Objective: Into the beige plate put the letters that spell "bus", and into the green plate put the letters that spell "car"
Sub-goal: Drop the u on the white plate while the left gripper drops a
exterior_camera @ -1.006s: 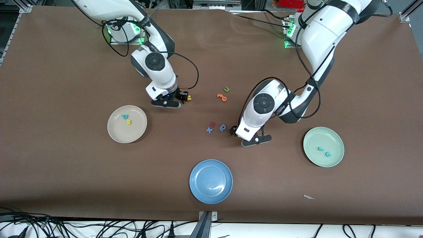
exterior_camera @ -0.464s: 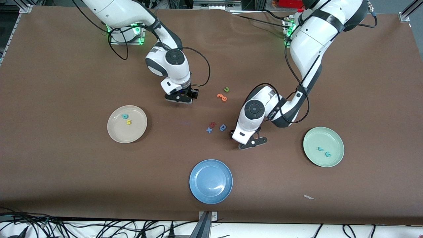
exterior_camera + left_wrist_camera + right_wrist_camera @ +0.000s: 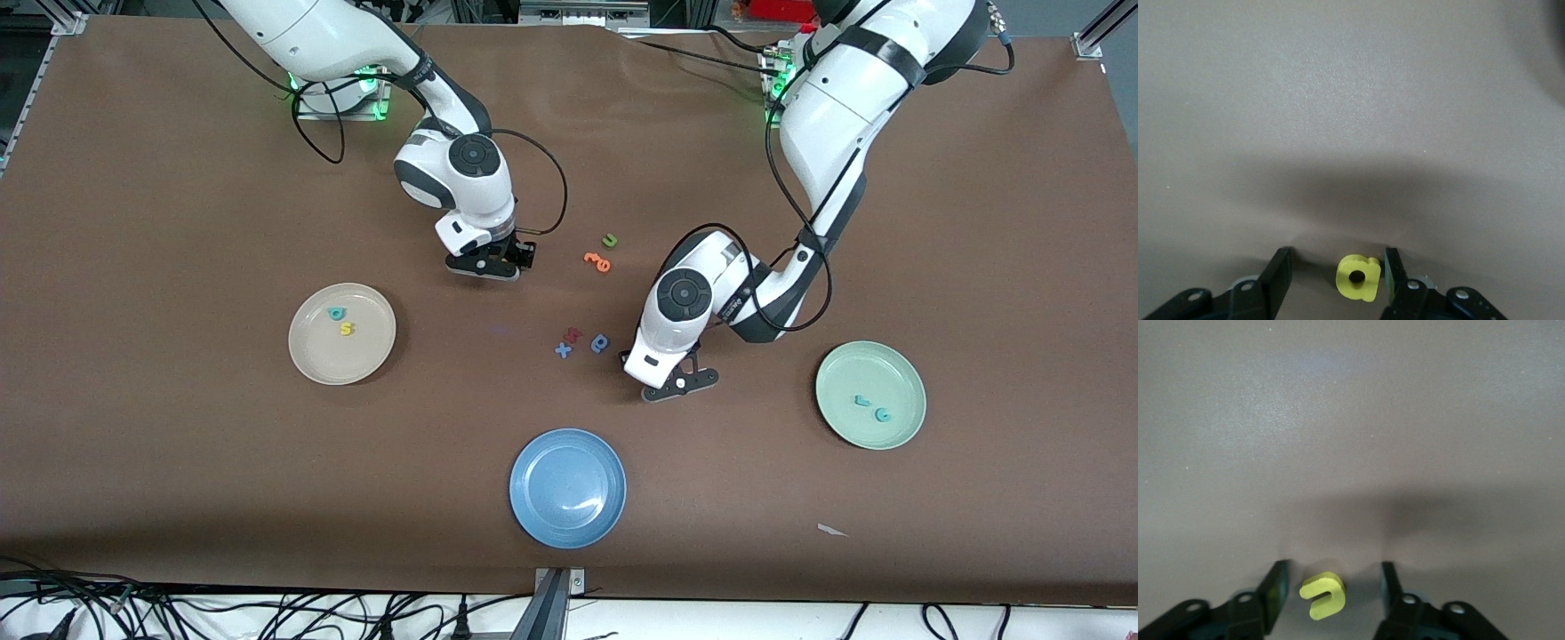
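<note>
Front view: beige plate [image 3: 342, 334] twd right arm's end holds teal b [image 3: 336, 313] + yellow s [image 3: 347, 329]; green plate [image 3: 870, 395] twd left arm's end holds teal r [image 3: 861, 401] + teal c [image 3: 883, 414]; blue plate [image 3: 567, 487] nearest the camera. Left wrist view: left gripper [image 3: 1335, 275] fingers apart around yellow a [image 3: 1359, 277], one finger close to it. Right wrist view: right gripper [image 3: 1331, 590] fingers apart around yellow u [image 3: 1322, 595], not clamped.

High front overview; two close, downward wrist views.

Spare letters and a blue plate on the table

Blue plate [image 3: 567, 487] lies nearest the camera; x [image 3: 563, 350], dark blue letter [image 3: 600, 343], orange letter [image 3: 598, 260] and green u [image 3: 610, 240] lie farther.
</note>
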Controlling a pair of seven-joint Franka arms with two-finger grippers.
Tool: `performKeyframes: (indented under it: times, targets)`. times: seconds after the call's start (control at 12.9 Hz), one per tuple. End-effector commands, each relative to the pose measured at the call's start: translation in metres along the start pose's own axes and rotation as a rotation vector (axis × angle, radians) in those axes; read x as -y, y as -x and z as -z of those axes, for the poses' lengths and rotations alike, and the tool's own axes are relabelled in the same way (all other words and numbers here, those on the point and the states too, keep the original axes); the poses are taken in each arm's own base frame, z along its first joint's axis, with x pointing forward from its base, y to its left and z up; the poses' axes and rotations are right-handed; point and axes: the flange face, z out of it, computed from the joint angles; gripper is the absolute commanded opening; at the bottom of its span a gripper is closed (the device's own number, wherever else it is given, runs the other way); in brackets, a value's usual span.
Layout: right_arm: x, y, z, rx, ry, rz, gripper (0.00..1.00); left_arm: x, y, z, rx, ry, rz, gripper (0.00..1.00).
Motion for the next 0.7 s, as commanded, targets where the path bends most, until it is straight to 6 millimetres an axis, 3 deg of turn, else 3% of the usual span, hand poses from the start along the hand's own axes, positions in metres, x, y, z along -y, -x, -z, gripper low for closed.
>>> performKeyframes:
  times: [0.0,0.31,0.62]
  targets:
    - [0.0054,-0.0006,-0.0014,-0.018,-0.001,-0.003,0.49,-0.0120,0.0040,-0.0009,0.009,0.006,-0.004,0.53]
    - [0.0029,-0.0031,-0.0026,-0.020,0.004,-0.006,0.28,-0.0122,0.0037,-0.0003,0.009,0.007,0.004,0.35]
    - [0.0030,-0.0039,-0.0006,-0.024,0.005,0.001,0.21,-0.0107,0.0020,-0.0003,0.008,0.007,0.000,0.18]
